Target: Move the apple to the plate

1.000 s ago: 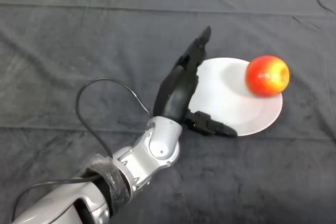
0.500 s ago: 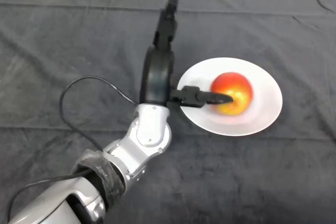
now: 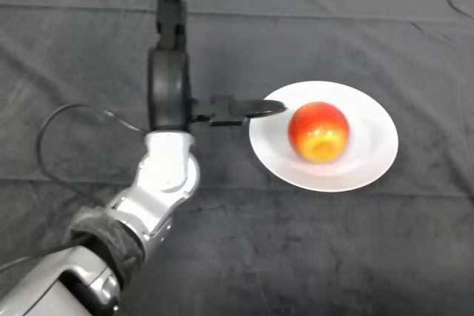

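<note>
Apple: seen resting on the white plate, a little left of its middle, red with a yellow patch on the near side.
Plate: set on the dark cloth, right of centre.
Robot hand: found left of the plate, spread wide and holding nothing; fingers are stretched straight toward the far edge, the thumb is pointed right, its tip over the plate's left rim, just short of the apple.
Arm: brought in from the near left.
Surface: covered by the dark cloth.
</note>
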Available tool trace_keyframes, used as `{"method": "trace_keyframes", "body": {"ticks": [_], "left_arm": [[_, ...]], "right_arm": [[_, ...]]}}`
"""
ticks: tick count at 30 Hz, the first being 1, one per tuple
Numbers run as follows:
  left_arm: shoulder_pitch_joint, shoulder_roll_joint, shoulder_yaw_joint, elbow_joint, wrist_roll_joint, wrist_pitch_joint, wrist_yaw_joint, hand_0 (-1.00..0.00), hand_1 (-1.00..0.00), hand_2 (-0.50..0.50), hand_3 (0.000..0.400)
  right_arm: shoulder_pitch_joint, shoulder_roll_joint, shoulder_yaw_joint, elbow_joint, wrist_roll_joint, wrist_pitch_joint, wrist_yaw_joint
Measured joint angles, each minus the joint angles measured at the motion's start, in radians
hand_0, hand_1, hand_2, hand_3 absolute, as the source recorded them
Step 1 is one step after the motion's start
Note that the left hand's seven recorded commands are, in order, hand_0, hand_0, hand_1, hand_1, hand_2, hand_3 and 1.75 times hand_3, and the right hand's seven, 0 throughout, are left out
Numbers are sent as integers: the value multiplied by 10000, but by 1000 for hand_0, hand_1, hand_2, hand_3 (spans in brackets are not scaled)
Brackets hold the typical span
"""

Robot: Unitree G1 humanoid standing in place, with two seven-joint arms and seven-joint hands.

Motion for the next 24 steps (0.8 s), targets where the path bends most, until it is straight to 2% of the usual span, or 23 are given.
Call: {"method": "trace_keyframes", "body": {"ticks": [7, 12, 24], "left_arm": [[786, 1053, 796, -1208, 128, 26, -206, 0, 0, 0, 0], [1438, 1535, 1302, -2121, 399, 104, -272, 0, 0, 0, 0], [3247, 2648, 2850, -2489, 952, 221, -399, 0, 0, 0, 0]], "right_arm": [[0, -1, -2, 0, 0, -1, 3], [0, -1, 1, 0, 0, -1, 3], [0, -1, 5, 0, -2, -1, 0]]}}
